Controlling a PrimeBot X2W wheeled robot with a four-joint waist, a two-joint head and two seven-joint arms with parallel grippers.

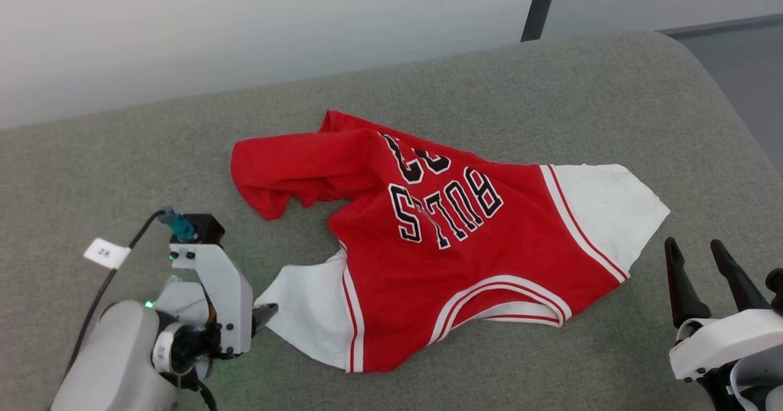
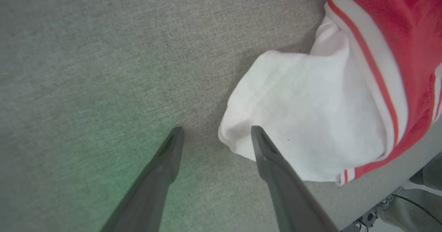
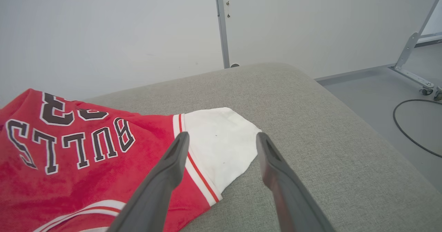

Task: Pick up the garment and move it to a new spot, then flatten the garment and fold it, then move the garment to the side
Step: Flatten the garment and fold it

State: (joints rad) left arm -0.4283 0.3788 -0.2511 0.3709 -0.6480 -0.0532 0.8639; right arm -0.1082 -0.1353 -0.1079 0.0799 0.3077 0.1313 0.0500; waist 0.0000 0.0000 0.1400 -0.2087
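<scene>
In the head view we see the whole garment (image 1: 465, 246) lying crumpled near the middle of the table (image 1: 550, 93), with its far part bunched in folds. The left end effector (image 1: 264, 314) is just beside one white sleeve. The right end effector (image 1: 693, 244) stands apart from the other sleeve, with bare grey woven cover around it.

The left wrist view gives the detail. The left end effector (image 2: 217, 130) is spread wide and holds nothing. The stitched sleeve hem reaches between its fingertips, but we cannot tell if they touch. The table edge is close at the lower right.

In the right wrist view the right end effector (image 3: 222, 135) is also wide apart and empty, pointing at the other sleeve. Beyond the rounded table corner we see the floor (image 3: 362, 90) with a black cable (image 3: 404, 135).
</scene>
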